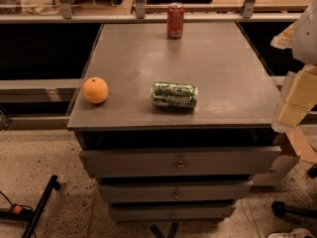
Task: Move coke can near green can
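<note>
The coke can (175, 20) is red with a silver top and stands upright at the far edge of the grey cabinet top (218, 68). The green can (174, 95) has a mottled print and lies on its side near the front edge, about in the middle. My gripper (296, 95) shows as pale, blurred shapes at the right edge of the view, off the right side of the cabinet top and well away from both cans. It holds nothing that I can see.
An orange (95, 90) sits at the front left corner of the top. The cabinet has three drawers (178, 161) below. A rail with posts (138, 15) runs behind the far edge. Black stand legs (39, 205) lie on the floor at left.
</note>
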Available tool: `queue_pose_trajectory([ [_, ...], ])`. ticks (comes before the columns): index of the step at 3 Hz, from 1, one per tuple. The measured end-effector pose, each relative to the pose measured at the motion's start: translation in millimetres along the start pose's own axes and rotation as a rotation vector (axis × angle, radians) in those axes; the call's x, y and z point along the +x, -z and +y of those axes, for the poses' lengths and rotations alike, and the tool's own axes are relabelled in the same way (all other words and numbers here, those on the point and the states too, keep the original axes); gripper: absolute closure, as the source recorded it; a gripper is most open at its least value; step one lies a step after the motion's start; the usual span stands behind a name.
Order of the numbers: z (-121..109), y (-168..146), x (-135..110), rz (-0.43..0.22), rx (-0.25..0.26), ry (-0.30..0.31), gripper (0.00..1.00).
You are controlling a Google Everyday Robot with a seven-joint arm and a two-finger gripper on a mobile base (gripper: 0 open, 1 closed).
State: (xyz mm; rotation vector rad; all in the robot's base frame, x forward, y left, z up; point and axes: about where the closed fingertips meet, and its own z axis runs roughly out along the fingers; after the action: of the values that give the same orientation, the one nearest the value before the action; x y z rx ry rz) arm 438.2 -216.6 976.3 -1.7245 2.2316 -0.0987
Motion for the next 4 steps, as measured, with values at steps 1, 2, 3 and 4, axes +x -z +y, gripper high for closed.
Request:
queue_pose_trajectory([
  [1, 0.0, 0.0, 0.0, 0.000, 0.000, 0.000, 0.00],
  [2, -14.4, -5.0, -8.9, -0.013, 0.035, -0.008, 0.00],
  [3, -57.8, -27.3, -43.0, -0.079, 0.092, -0.003, 0.00],
  [4, -109.0, -56.9, -90.9, -0.184, 0.142, 0.035, 0.00],
])
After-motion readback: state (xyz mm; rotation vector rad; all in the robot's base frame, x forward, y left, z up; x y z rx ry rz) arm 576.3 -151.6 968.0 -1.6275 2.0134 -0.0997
